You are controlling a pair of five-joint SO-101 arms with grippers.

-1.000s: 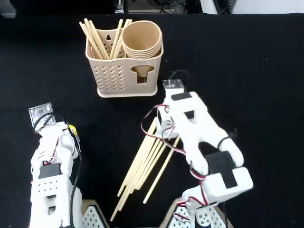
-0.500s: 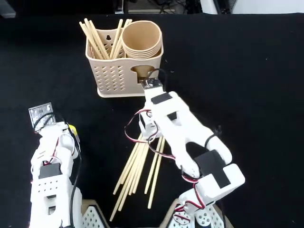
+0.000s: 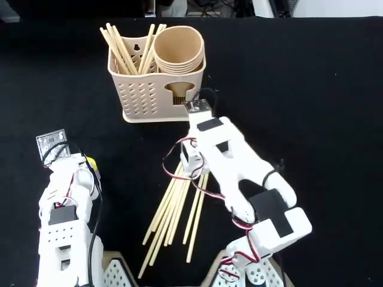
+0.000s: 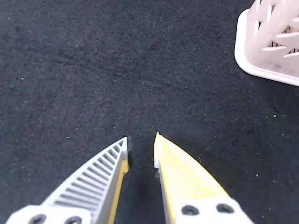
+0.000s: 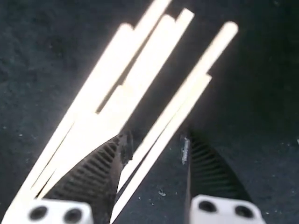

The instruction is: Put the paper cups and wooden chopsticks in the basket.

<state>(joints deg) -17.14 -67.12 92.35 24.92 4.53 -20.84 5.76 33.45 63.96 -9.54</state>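
Within the right gripper (image 5: 155,138), two chopsticks (image 5: 189,93).

right pincer (image 5: 154,137) swung left toward the basket (image 3: 143,95), loose chopsticks (image 3: 173,209) swept leftward, now lying steeper

a pale slotted basket (image 3: 140,98) stands upright toward the far side of the black table (image 3: 311,89). nested paper cups (image 3: 178,48) sit in its right compartment, and a bunch of wooden chopsticks (image 3: 122,51) leans in the left one. nearer the arms, loose chopsticks (image 3: 170,212) lie fanned on the table, apart from the basket. the right arm (image 3: 233,161) bends over their far ends, its wrist just in front of the basket's wall. the left arm (image 3: 63,203) sits folded at the near left, well apart from both.
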